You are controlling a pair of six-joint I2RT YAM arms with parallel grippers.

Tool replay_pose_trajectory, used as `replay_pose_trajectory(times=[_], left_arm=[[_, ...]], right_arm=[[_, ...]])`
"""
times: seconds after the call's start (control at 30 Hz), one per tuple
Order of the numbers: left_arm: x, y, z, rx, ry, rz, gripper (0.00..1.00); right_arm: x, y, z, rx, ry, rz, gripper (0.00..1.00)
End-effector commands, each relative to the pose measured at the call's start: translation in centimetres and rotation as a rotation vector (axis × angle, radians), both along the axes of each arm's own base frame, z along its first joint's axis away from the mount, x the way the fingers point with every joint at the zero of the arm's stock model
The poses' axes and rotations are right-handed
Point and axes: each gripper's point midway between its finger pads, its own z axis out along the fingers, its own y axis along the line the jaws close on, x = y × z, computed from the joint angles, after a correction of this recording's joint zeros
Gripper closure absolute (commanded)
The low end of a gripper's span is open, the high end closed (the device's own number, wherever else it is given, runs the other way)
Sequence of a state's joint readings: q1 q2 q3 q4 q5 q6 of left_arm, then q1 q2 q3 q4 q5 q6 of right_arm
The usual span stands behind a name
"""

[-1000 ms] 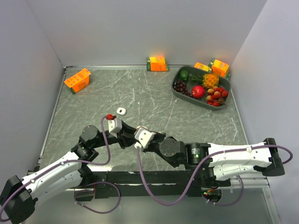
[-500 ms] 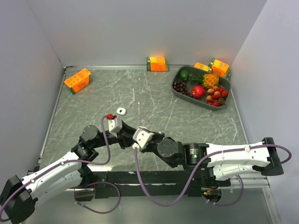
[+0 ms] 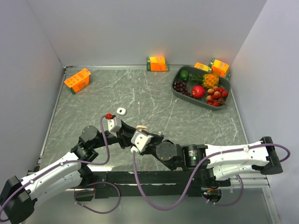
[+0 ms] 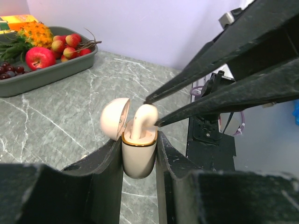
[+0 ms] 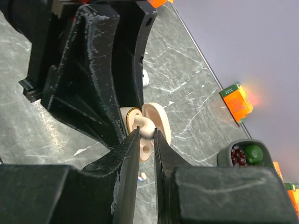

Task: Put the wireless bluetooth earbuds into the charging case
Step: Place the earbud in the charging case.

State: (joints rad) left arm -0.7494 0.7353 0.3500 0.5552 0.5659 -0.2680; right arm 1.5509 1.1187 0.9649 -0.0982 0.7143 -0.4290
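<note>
Grey marble table [image 3: 196, 126] lies under the 2 arms. Your left gripper [image 4: 138, 142] clamps the charging case [image 4: 138, 163] upright, lid [image 4: 114, 119] open. Your right gripper [image 5: 145, 132] pinches 1 earbud [image 4: 144, 116] directly above it, with the stem pointing down into the socket, probably only partly seated.

You're viewing staged test cell, probably robotics lab: blank walls [image 3: 140, 32] boxing marble-look table [image 3: 154, 100], fruit tray [image 3: 188, 98], orange cartons [image 3: 77, 80].

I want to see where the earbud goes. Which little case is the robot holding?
The pale beige rounded case with the gold rim, lid open, clamped in the left hand; the small white case lies alone on the grey marble table.
</note>
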Motion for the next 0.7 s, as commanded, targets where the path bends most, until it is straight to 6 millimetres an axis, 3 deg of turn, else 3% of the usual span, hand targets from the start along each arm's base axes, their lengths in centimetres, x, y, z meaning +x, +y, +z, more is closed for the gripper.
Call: replay_pose_trajectory(times=[0.0,0.23,0.67], left_arm=[[0.6,0.3,3.2,-0.072,-0.055,0.038,0.99],[0.6,0.3,3.1,-0.072,-0.052,0.041,0.99],[0.6,0.3,3.3,-0.078,-0.057,0.041,0.99]], right_arm=[[-0.7,0.7,1.9,0.036,-0.003,0.018,0.98],[-0.8,0.5,2.8,0.076,-0.001,0.01,0.65],[-0.6,-0.4,5.0,0.166,0.001,-0.011,0.34]])
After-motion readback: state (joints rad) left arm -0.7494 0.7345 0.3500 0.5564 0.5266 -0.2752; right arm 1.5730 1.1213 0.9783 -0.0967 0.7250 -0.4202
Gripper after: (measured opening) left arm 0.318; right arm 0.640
